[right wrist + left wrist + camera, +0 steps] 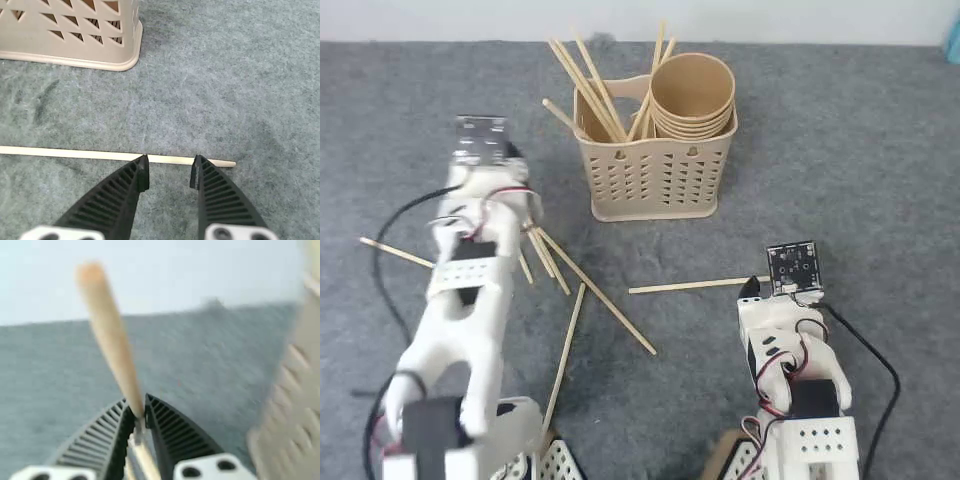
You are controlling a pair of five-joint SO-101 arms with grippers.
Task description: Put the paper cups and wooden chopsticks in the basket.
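Note:
The beige basket at the back holds a stack of paper cups and several chopsticks. In the left wrist view my left gripper is shut on a wooden chopstick that juts up and away, with the basket wall close beside it. The left arm stands left of the basket. My right gripper is open just above the carpet. Its fingertips are both over a lying chopstick, which appears in the high view as the chopstick in front of the basket.
Loose chopsticks lie on the grey carpet: one at the far left, a bunch beside the left arm, a long diagonal one and another nearer the front. Open carpet lies to the right of the basket.

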